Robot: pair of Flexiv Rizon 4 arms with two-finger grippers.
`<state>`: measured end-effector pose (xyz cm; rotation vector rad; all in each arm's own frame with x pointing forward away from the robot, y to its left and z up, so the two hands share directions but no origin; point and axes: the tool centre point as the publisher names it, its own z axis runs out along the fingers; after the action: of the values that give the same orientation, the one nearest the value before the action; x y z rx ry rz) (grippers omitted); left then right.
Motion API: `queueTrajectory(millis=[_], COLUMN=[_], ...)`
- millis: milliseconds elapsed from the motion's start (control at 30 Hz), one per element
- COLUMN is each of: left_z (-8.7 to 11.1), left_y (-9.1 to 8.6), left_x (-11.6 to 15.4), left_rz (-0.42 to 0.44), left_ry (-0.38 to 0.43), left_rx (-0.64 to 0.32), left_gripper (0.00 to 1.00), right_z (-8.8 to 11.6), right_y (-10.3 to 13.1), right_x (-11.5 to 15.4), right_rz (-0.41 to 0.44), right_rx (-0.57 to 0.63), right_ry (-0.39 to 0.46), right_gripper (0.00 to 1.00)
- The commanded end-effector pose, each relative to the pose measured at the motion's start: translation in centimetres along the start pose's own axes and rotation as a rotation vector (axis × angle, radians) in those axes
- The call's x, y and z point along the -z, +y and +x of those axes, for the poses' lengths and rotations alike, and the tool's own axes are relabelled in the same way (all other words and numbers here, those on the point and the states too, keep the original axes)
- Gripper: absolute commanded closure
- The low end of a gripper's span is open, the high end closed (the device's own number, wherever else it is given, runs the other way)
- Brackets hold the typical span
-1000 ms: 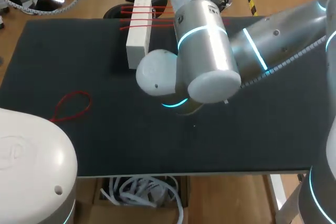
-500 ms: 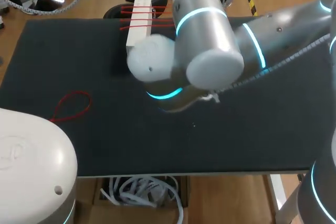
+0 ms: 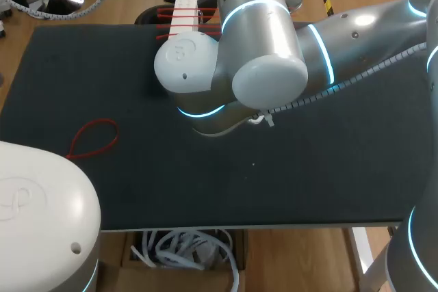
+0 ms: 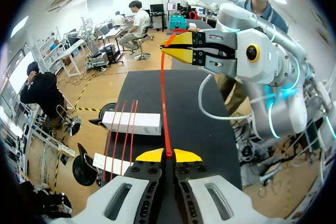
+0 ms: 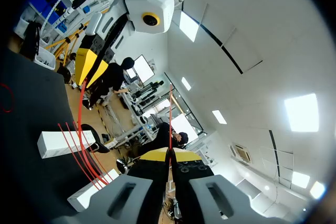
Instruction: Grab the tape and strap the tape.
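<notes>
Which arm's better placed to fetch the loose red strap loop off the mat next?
Likely left: the red strap loop lies on that side of the black mat, while the right arm stretches toward the white block.

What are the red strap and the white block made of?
The red strap looks like thin, smooth plastic. It runs as a narrow, flat ribbon, and a spare red loop curls softly on the black mat. The white block could be matte foam or painted wood. Its plain, dull faces and sharp edges leave that open.
</notes>
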<state>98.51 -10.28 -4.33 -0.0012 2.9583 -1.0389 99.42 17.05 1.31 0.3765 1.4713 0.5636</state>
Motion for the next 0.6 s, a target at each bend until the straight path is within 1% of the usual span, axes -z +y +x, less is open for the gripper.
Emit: queueTrajectory(millis=[33,67,100,167,200,233,267,333,400,500,600], left_z=[0.0,0.0,0.0,0.0,0.0,0.0,0.0,0.0,0.0,0.0,0.0], left_y=[0.0,0.0,0.0,0.0,0.0,0.0,0.0,0.0,0.0,0.0,0.0], left_x=[0.1,0.1,0.1,0.1,0.1,0.1,0.1,0.1,0.1,0.1,0.1], left_rz=[-0.004,-0.004,-0.004,-0.004,-0.004,-0.004,-0.004,-0.004,-0.004,-0.004,-0.004], left_ry=[0.001,0.001,0.001,0.001,0.001,0.001,0.001,0.001,0.001,0.001,0.001], left_rx=[0.001,0.001,0.001,0.001,0.001,0.001,0.001,0.001,0.001,0.001,0.001], left_gripper=[1.00,1.00,1.00,1.00,1.00,1.00,1.00,1.00,1.00,1.00,1.00], right_z=[-0.1,-0.1,0.3,0.8,0.9,1.0,1.1,1.1,0.8,0.5,0.3], right_y=[0.1,0.1,0.2,0.7,0.8,1.0,1.1,1.2,1.2,1.3,1.1], right_x=[0.0,0.0,-0.1,0.1,0.1,0.2,0.2,0.2,0.2,0.2,0.3], right_rz=[0.001,0.001,0.029,0.061,0.077,0.094,0.122,0.136,0.167,0.171,0.155], right_rx=[0.001,0.001,0.009,0.069,0.077,0.118,0.139,0.176,0.185,0.272,0.388], right_ry=[0.001,0.001,0.016,0.043,0.059,0.068,0.085,0.090,0.111,0.133,0.155], right_gripper=[1.00,1.00,1.00,1.00,1.00,1.00,1.00,1.00,1.00,1.00,1.00])
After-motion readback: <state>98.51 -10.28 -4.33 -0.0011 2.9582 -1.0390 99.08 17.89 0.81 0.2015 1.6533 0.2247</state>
